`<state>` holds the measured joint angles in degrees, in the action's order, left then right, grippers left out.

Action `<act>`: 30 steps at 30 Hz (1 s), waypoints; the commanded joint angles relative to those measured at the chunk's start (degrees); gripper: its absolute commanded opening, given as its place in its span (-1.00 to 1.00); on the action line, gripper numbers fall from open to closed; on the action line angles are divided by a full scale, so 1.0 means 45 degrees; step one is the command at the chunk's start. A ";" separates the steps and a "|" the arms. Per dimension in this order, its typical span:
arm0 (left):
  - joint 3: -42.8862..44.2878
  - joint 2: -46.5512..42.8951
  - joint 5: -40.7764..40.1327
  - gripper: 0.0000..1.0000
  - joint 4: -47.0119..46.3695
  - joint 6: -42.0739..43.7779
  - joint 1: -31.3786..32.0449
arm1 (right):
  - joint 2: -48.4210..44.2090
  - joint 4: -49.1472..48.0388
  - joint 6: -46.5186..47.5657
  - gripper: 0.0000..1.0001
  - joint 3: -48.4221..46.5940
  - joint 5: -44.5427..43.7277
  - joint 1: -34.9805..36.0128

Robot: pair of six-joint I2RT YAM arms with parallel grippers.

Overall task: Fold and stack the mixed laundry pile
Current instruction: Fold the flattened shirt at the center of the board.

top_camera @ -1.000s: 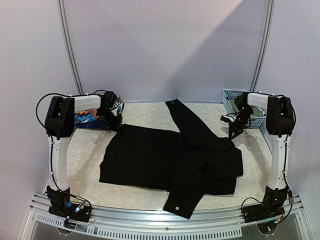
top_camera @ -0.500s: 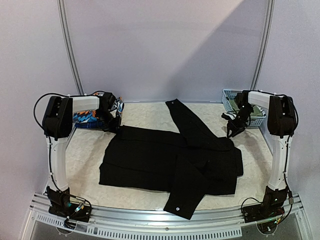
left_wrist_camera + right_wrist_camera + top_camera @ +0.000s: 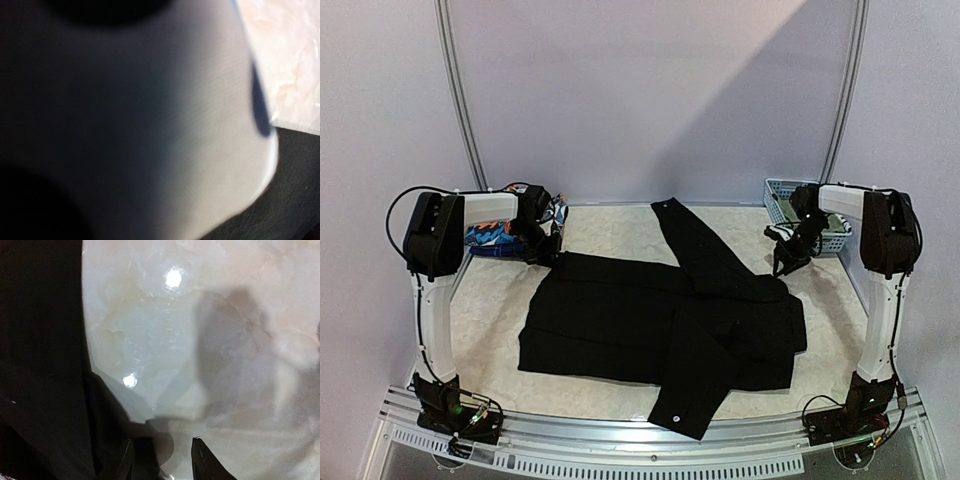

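Observation:
The black jacket lies spread flat across the middle of the table, one sleeve running to the back and one to the front edge. My left gripper (image 3: 548, 252) is low at the jacket's back-left corner; its jaws do not show. The left wrist view is filled by a blurred pale surface (image 3: 210, 150), with black cloth (image 3: 295, 190) at the lower right. My right gripper (image 3: 162, 460) is open just above the table at the jacket's back-right edge (image 3: 40, 365), its left finger (image 3: 125, 460) over the black cloth. It also shows in the top view (image 3: 782, 262).
An orange-blue-white print piece (image 3: 490, 235) lies bunched at the back left beside my left arm. The light-blue lattice basket (image 3: 782, 200) stands in the back-right corner behind my right arm. Bare marble table (image 3: 200, 340) lies under my right gripper.
My right gripper has risen slightly and opened near the jacket's back-right edge. My left arm has shifted a little to the left. The jacket lies as before.

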<state>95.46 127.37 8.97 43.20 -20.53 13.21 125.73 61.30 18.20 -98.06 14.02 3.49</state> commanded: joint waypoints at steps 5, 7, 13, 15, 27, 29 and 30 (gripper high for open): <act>-0.0363 -0.0565 -0.0002 -1.00 0.0197 0.0080 -0.0136 | -0.0808 0.0035 -0.0165 -0.20 0.0081 0.0134 0.0146; -0.0373 -0.0585 0.0035 -1.00 0.0189 0.0066 -0.0126 | -0.0371 -0.0013 -0.0157 -0.20 0.0276 0.0141 0.0180; -0.0438 -0.0718 -0.0015 -1.00 0.0264 0.0166 -0.0126 | 0.0249 -0.0087 -0.0162 -0.22 0.0331 -0.0136 0.0337; -0.0480 -0.0764 -0.0040 -1.00 0.0264 0.0175 -0.0137 | 0.0400 -0.0028 -0.0124 -0.26 0.0274 -0.0282 0.0393; -0.0278 -0.0777 -0.0345 -1.00 0.0041 0.0140 -0.0262 | 0.1807 0.0277 0.0188 -1.00 -0.1308 -0.1167 0.0690; 0.0130 -0.0616 -0.0377 -1.00 -0.0005 0.0097 -0.0386 | 0.2134 0.0263 0.0110 -1.00 -0.2100 -0.1257 0.0712; 0.0356 -0.0472 -0.0359 -1.00 0.0005 0.0087 -0.0420 | 0.2254 0.0282 0.0071 -1.00 -0.2482 -0.1260 0.0725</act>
<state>94.04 126.02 8.43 43.46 -20.12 13.02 131.09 64.90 18.70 -104.12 10.92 6.11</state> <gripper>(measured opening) 0.011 0.016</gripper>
